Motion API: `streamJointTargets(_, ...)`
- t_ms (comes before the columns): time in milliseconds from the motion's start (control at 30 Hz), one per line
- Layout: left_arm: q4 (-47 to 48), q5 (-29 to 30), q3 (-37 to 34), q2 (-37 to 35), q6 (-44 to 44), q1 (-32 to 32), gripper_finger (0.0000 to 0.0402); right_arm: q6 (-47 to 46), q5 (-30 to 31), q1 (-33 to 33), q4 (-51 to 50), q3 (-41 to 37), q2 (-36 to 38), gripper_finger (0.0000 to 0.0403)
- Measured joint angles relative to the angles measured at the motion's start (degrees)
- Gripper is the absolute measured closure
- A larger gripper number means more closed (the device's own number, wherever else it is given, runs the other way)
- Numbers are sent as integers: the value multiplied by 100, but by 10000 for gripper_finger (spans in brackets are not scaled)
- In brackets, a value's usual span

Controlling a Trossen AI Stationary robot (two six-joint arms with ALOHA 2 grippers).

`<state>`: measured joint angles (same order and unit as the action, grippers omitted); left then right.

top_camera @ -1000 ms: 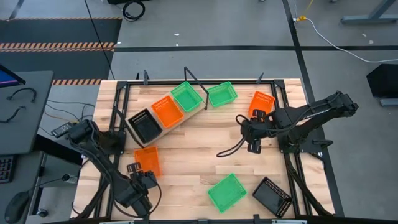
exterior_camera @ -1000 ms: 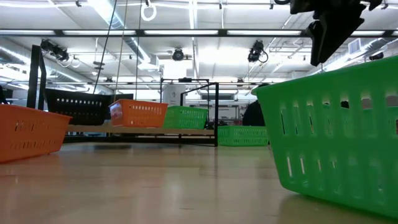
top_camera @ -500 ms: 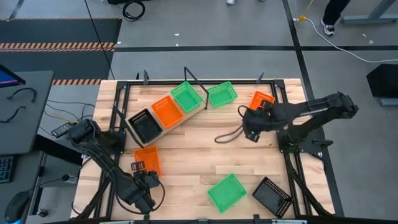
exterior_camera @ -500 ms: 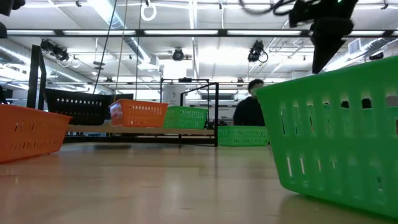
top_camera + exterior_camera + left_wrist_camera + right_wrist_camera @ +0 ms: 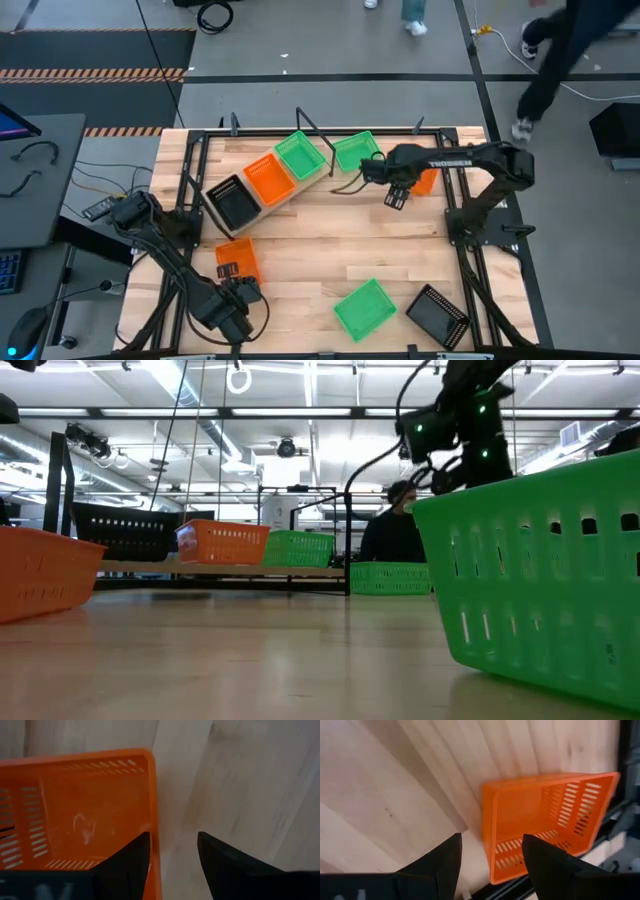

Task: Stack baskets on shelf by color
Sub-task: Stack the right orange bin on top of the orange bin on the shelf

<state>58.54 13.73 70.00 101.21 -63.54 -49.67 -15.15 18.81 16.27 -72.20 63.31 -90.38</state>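
Observation:
The shelf (image 5: 290,195) stands slantwise at the far left and carries a black basket (image 5: 232,203), an orange basket (image 5: 268,178) and a green basket (image 5: 298,155) side by side. My left gripper (image 5: 172,837) is open over the near end of a loose orange basket (image 5: 238,255). One finger is over its inside and one over the table, on either side of its wall (image 5: 152,810). My right gripper (image 5: 492,837) is open, points down and hangs above bare wood beside another orange basket (image 5: 550,825) at the far right.
A green basket (image 5: 356,150) sits on the table just right of the shelf. Another green basket (image 5: 365,307) and a black basket (image 5: 438,315) lie near the front edge. Black frame rails (image 5: 455,215) border the table. People move about beyond the far edge.
My right gripper has swung toward the table's far edge and a little leftward, sinking as it went, and now hangs close to the far-right orange basket. Its fingers have stayed open. The loose orange basket by my left gripper has shifted slightly; the other baskets have not moved.

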Motion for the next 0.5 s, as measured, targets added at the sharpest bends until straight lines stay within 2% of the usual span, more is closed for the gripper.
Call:
streamJointTargets(200, -250, -1, 0, 0, -194, -42, 230, 525, -428, 726, 220, 0, -122, 190)
streamJointTargets(267, -330, 1, 0, -2, -222, -44, 230, 718, -737, 864, 392, 0, -64, 190)
streamJointTargets(500, -569, 240, 0, -2, -228, -33, 230, 1241, -1232, 1197, 578, -20, 41, 190)
